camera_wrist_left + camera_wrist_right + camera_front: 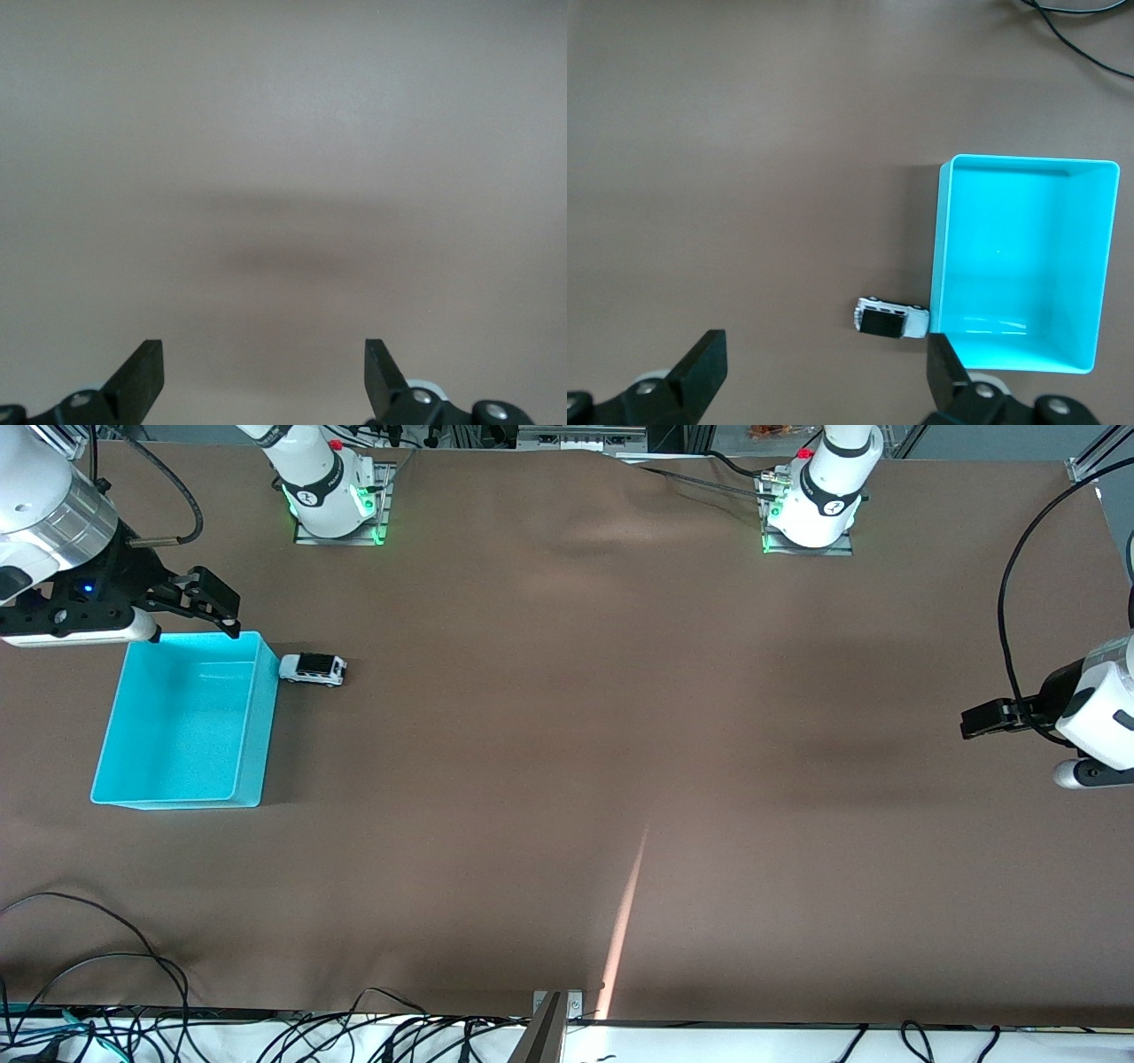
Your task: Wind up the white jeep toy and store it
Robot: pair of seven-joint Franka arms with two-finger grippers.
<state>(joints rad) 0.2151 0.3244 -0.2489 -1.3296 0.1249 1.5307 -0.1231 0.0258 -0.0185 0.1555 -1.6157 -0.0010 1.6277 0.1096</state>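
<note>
**White jeep toy sits beside the turquoise bin, both jaws released**

Nearest the front camera we see black cables (97,974) trailing over the desk (567,779) edge, and a pale streak of light (625,921) slanting across the brown covering.

Farther up the desk, toward the right arm's end, stands the turquoise bin (252,731), nothing visible inside it. The white jeep toy (312,669) rests on the desk just beside the bin's upper corner, on the side facing the left arm's end, upright on its wheels. From the front view we cannot tell whether toy and bin touch. The right wrist view shows the toy (891,319) from above, black roof panel up, its nose right against the bin's wall (939,257); it also shows the bin's bare floor and a cable (1081,35) the front view places elsewhere.

The right gripper (208,602) hangs over the bin's farther rim, jaws released and holding nothing; its fingers (704,367) stand wide apart in its own wrist view.

The left gripper (983,720) hovers over bare desk at the left arm's end, well apart from the toy, waiting. Its wrist view shows only brown covering and a soft shadow between its spread fingers (142,372); jaws released, nothing held.

Farthest away, the two arm bases (332,500) sit along the desk's top edge with green lights glowing.
</note>
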